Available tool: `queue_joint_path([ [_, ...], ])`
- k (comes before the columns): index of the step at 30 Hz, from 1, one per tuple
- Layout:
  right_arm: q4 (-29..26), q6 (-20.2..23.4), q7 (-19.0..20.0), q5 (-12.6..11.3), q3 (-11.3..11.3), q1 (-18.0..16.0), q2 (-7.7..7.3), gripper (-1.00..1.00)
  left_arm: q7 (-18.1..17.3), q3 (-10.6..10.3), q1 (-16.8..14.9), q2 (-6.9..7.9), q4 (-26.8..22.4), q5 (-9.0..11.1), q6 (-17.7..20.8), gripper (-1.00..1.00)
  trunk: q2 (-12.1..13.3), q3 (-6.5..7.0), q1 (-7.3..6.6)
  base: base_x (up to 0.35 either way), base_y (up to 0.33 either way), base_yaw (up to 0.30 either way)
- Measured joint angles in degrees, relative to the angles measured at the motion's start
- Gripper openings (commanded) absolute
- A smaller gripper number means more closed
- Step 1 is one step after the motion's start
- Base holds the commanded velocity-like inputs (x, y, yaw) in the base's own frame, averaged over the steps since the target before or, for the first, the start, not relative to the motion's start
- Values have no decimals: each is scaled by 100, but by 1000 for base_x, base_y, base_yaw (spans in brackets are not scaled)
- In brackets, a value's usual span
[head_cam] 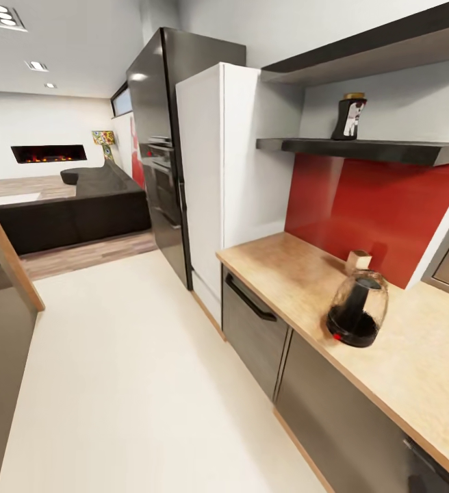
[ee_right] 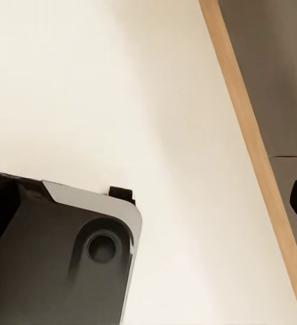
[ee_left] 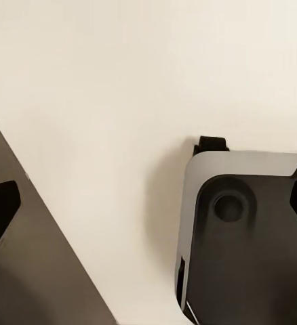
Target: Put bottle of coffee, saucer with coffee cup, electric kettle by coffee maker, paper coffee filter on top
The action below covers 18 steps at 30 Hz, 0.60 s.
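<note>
1. Kitchen countertop (head_cam: pixel 286 263), light beige with a wood edge, runs along the red splashback above dark grey cabinets; judged the station's destination.
2. Rounded clear-glass electric kettle (head_cam: pixel 357 308) stands near the countertop's front edge.
3. Small dark bottle of coffee (head_cam: pixel 350 116) sits on the dark wall shelf (head_cam: pixel 389 149), around its middle, awaiting transfer.
4. Both wrist views look down at pale floor; whether either gripper's fingers are spread or clenched, I cannot tell.
</note>
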Motion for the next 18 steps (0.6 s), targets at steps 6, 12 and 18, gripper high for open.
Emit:
queue_joint_path([
  [6, -20, 0, -2, 0, 0, 0, -14, 100, 2, -4, 0, -7, -7, 0, 0, 100, 0, 0, 0, 275, 241, 0],
  [12, -16, 0, 4, 0, 0, 0, -16, 100, 17, -1, 0, -33, -8, 3, 0, 100, 0, 0, 0, 274, 242, -9],
  [18, -13, -2, 10, 0, 0, 0, -16, 100, 25, 0, -2, -67, -8, -2, -18, 100, 0, -1, 0, 274, 242, -180],
])
